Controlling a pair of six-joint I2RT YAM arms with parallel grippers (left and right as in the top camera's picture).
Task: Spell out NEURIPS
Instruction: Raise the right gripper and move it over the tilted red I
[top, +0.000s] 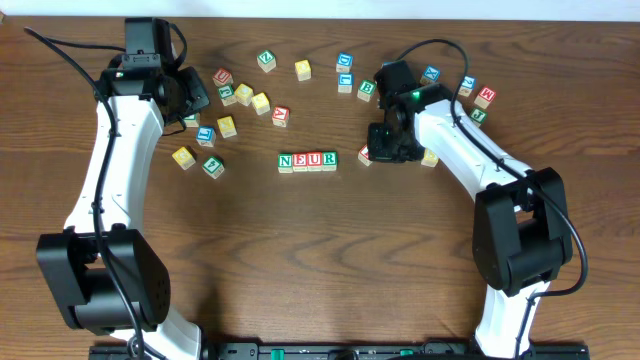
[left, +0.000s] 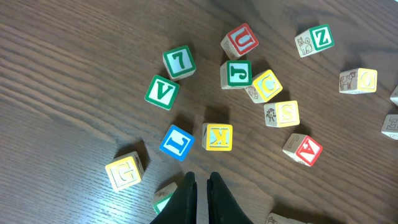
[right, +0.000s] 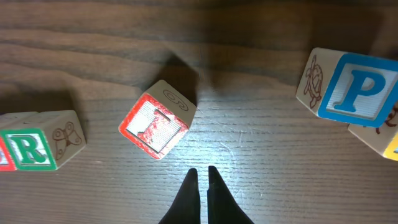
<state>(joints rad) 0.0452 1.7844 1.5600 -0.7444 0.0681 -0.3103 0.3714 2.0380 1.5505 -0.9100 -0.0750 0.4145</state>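
row (top: 307, 161) reads neur; red i cube (right: 155, 118), blue p cube (right: 351, 87) loose.

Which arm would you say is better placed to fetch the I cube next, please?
Right. The right gripper, shut, hovers close to the red I cube, just right of the NEUR row. The left gripper is far off, over the scattered cubes beyond the row's other end.
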